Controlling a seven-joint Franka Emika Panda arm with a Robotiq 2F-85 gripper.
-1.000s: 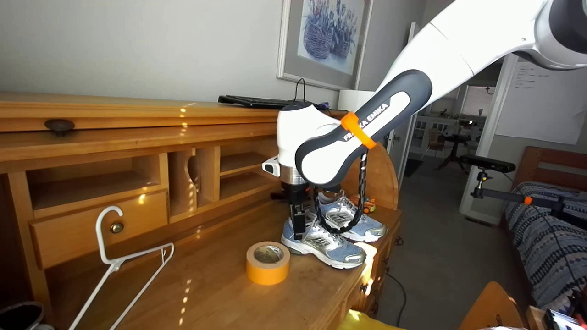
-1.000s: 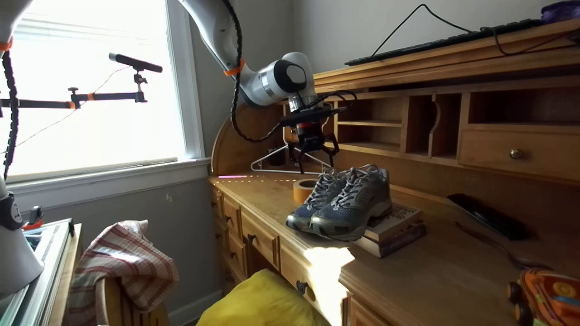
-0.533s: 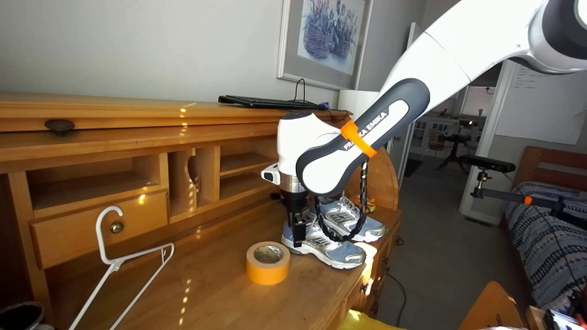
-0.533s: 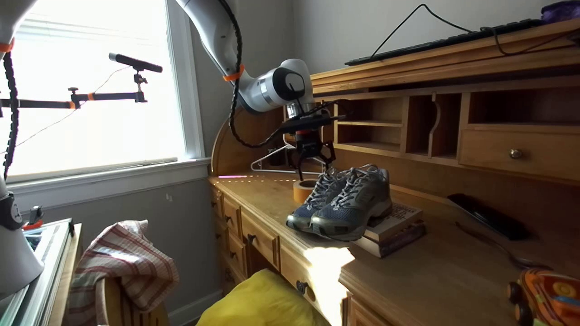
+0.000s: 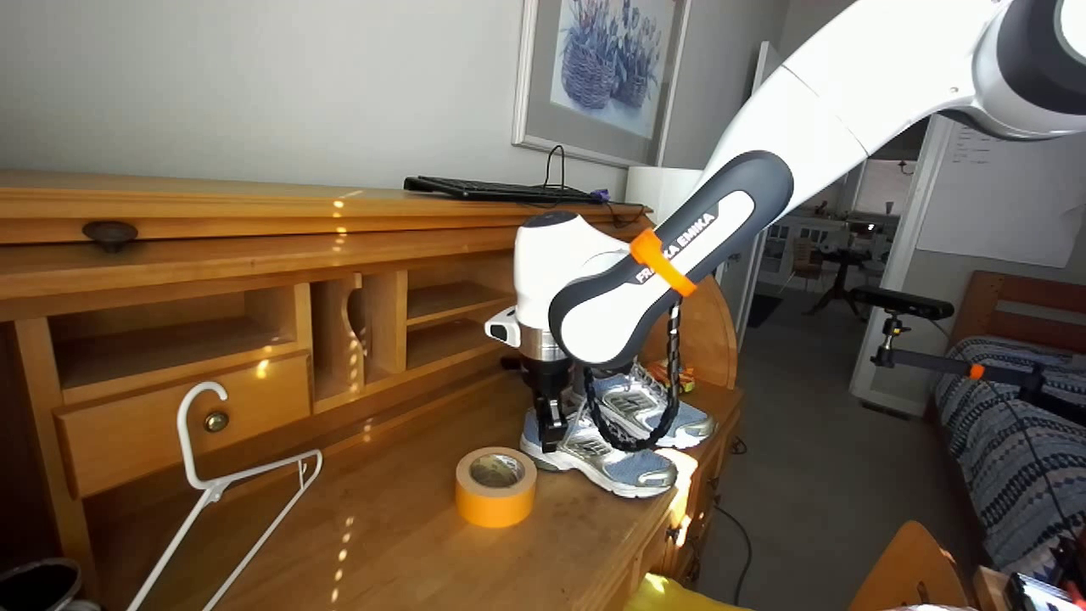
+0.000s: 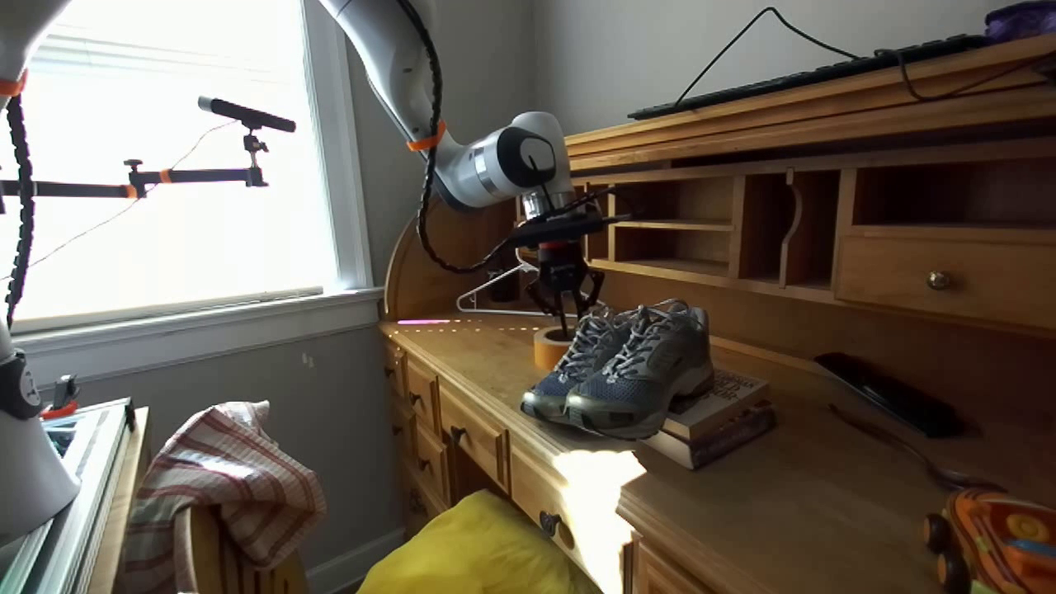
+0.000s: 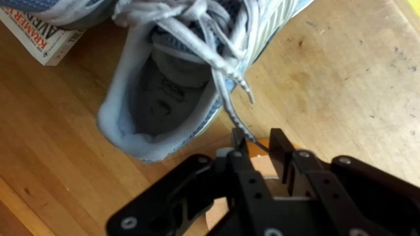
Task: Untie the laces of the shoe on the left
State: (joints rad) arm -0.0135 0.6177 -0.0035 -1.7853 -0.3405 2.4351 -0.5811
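Observation:
The shoe on the left, silver-grey and blue, shows in the wrist view as a shoe (image 7: 147, 147) seen from above and in an exterior view as a shoe (image 6: 551, 388) with its toe toward the desk's front edge. Its pale laces (image 7: 200, 46) are tied in a knot at the top of the tongue, with loose ends hanging over the side. One lace end (image 7: 241, 124) runs between the fingers of my gripper (image 7: 258, 136), which points down beside the heel. A narrow gap remains between the jaws, so the lace is not pinched. In an exterior view the gripper (image 5: 551, 443) partly covers the shoe.
Just beyond the shoe's heel, under the gripper, lies a yellow tape roll (image 5: 496, 509). The twin shoe (image 6: 643, 392) stands close alongside, by stacked books (image 6: 718, 421). A white hanger (image 5: 212, 488) lies farther along the desk. Cubbyholes (image 6: 672, 223) line the desk's back.
My gripper has come down slightly toward the tape roll and shoe heel. Its jaws have moved from wide apart to a narrow gap. Shoes and tape roll have stayed put.

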